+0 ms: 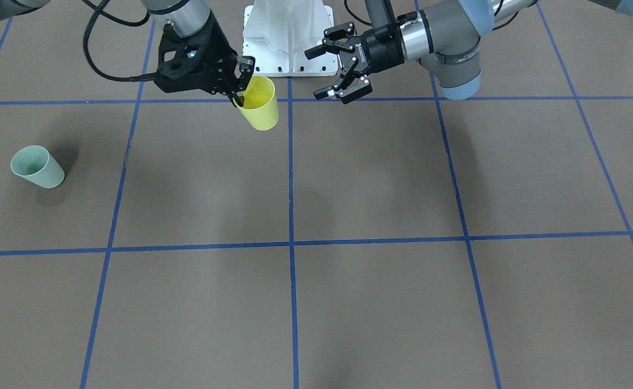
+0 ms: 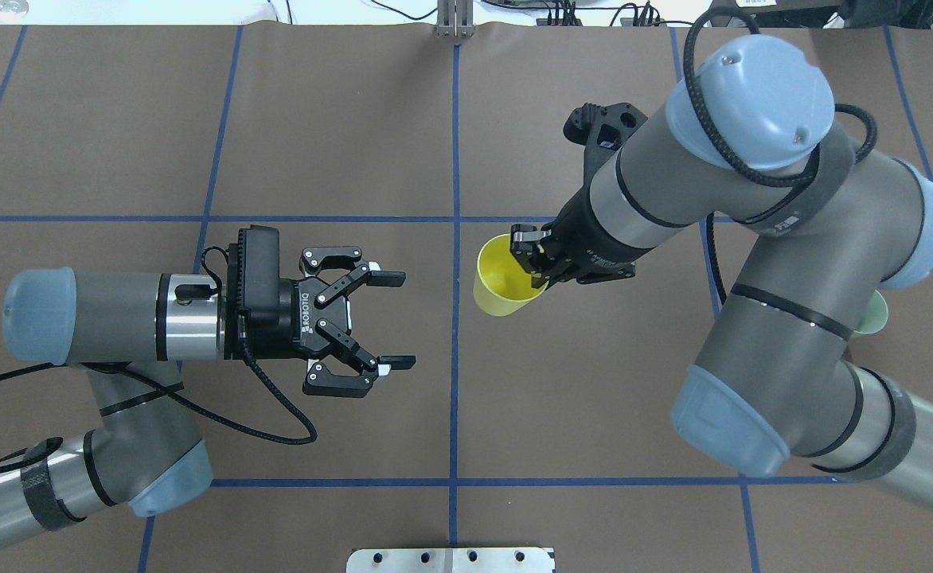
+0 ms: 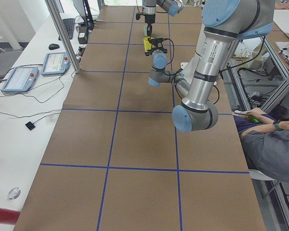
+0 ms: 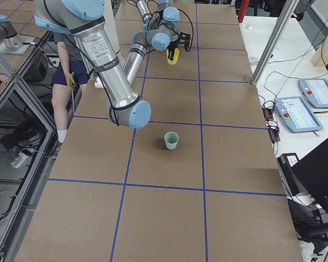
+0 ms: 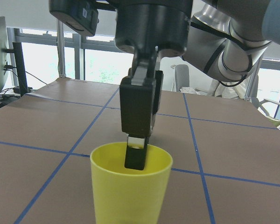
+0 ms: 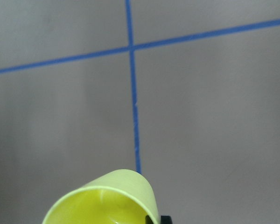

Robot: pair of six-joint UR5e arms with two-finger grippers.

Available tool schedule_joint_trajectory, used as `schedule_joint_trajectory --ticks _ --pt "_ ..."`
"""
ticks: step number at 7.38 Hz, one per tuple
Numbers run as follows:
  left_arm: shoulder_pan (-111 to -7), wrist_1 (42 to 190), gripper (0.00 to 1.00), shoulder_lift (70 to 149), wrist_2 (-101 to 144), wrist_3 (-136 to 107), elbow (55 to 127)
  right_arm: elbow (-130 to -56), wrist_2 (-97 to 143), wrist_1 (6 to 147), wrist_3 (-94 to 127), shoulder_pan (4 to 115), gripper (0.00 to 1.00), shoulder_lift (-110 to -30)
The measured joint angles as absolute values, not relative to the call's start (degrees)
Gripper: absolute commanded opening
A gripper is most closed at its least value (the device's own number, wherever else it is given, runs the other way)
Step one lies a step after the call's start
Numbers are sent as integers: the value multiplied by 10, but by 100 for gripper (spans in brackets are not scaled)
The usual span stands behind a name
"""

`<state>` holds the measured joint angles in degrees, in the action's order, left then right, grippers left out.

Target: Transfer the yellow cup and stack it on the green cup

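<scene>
Carrying the rim-pinched yellow cup (image 1: pixel 262 111) level in the right gripper (image 1: pixel 239 96) to the green cup (image 1: pixel 38 166) at mid-left seems best; the left gripper (image 1: pixel 321 74) gapes wide.

Only readable text: "ROBOTIQ", white letters on the black body of the black two-finger left gripper (image 2: pixel 396 320), centre-left of the overhead view; same word shows smaller on it at the front-facing view's upper middle. White stickers on the silver left arm tube (image 3: pixel 209 52) and silver right arm tube (image 4: pixel 102 46): print too small to read.
</scene>
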<state>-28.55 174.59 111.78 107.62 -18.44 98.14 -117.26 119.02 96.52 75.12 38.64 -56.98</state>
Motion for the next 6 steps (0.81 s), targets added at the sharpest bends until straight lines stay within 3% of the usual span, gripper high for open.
schedule_joint_trajectory --ticks 3,6 --pt "-293 1721 100 1064 981 -207 981 -1171 1193 993 716 465 0 -594" --pt "-346 1648 100 983 932 -217 982 -1183 1205 998 585 523 0 -667"
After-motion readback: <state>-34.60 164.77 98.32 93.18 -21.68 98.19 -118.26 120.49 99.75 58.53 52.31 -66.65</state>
